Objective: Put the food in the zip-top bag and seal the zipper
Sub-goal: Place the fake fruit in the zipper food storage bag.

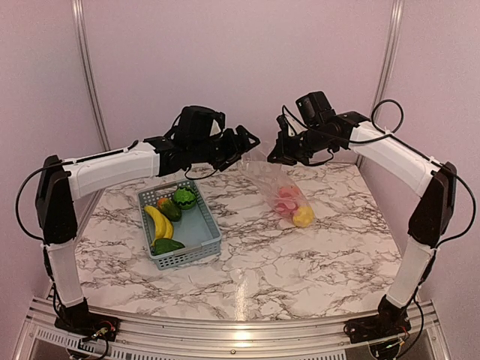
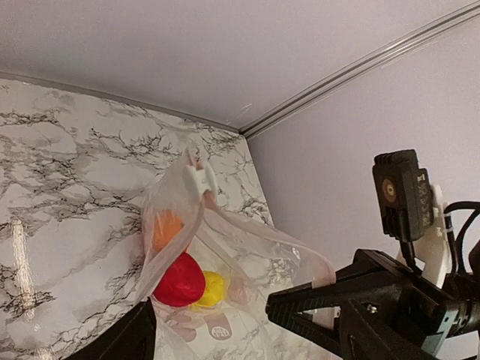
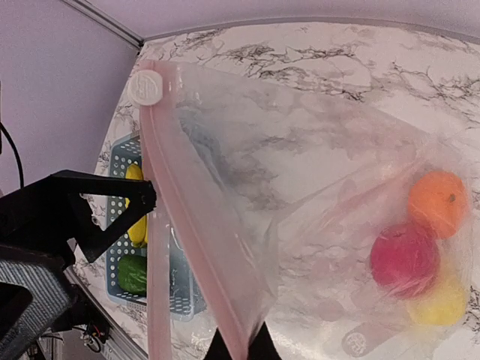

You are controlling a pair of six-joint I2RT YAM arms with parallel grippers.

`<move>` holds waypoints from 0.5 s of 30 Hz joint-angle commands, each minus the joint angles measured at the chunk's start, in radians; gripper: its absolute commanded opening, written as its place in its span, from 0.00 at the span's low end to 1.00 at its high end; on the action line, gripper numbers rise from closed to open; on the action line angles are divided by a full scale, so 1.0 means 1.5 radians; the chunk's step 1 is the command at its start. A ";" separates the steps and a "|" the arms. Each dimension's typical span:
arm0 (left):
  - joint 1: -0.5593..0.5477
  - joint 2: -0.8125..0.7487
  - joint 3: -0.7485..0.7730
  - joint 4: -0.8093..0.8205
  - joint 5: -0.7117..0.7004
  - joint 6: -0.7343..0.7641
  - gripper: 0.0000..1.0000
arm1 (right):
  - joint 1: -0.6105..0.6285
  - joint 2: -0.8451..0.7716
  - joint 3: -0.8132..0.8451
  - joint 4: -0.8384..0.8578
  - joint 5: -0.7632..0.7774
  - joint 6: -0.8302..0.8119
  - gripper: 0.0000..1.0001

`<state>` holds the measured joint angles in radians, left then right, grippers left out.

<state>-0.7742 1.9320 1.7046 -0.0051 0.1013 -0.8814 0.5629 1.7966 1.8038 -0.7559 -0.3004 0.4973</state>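
Note:
The clear zip-top bag [image 1: 271, 178] hangs between my two grippers at the back of the table, with its bottom resting on the marble. It holds an orange [image 3: 439, 202], a red [image 3: 405, 259] and a yellow [image 3: 444, 304] round piece. My right gripper [image 3: 240, 347] is shut on one lip of the zipper [image 3: 187, 217]. The slider tab [image 3: 145, 88] is at the far end of the strip. My left gripper [image 1: 247, 141] is open at the bag's mouth, one finger [image 2: 131, 336] against the other lip. Bananas [image 1: 159, 221] and green pieces [image 1: 166, 245] lie in the basket.
The grey-blue mesh basket [image 1: 184, 259] stands left of centre, below my left arm. The pink back wall and its metal rails are close behind both grippers. In the left wrist view the right gripper [image 2: 274, 307] and its camera [image 2: 401, 196] are near.

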 commanded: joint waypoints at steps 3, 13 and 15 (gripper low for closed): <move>-0.001 -0.098 -0.009 -0.002 -0.003 0.034 0.80 | 0.007 -0.020 0.008 0.012 0.009 -0.002 0.00; -0.002 -0.146 -0.113 -0.158 -0.057 0.079 0.77 | 0.007 -0.015 0.009 0.013 0.005 -0.009 0.00; -0.001 -0.143 -0.107 -0.160 -0.050 0.091 0.77 | 0.008 -0.013 0.010 0.013 -0.002 -0.008 0.00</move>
<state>-0.7746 1.7111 1.5566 -0.1459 0.0429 -0.7982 0.5629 1.7966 1.8038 -0.7555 -0.2955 0.4946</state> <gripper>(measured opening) 0.769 0.002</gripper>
